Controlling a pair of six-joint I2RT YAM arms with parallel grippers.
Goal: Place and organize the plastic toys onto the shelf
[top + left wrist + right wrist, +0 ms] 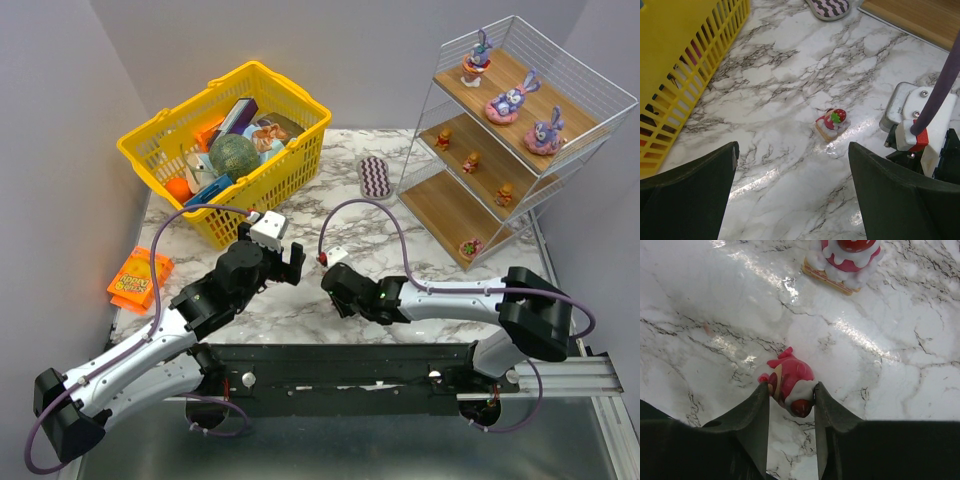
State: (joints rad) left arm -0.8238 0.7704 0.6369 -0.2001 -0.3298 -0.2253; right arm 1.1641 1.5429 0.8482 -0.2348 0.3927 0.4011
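The shelf (440, 212) stands at the back right. Three purple bunnies (510, 102) sit on its top board, three orange bears (471, 161) on the middle board, and one pink rounded toy (470, 246) on the bottom board. My right gripper (791, 395) is shut on a pink and red rounded toy (792, 380), low over the marble; it is hidden in the top view (333, 278). A red strawberry toy on a tan base (832, 122) stands just beyond it (845, 260) (322, 258). My left gripper (792, 147) (290, 265) is open and empty, short of that toy.
A yellow basket (285, 165) full of other items stands at the back left, close to my left gripper (680, 65). A purple zigzag pad (374, 174) lies between basket and shelf. A flat orange packet (138, 280) lies at the left edge.
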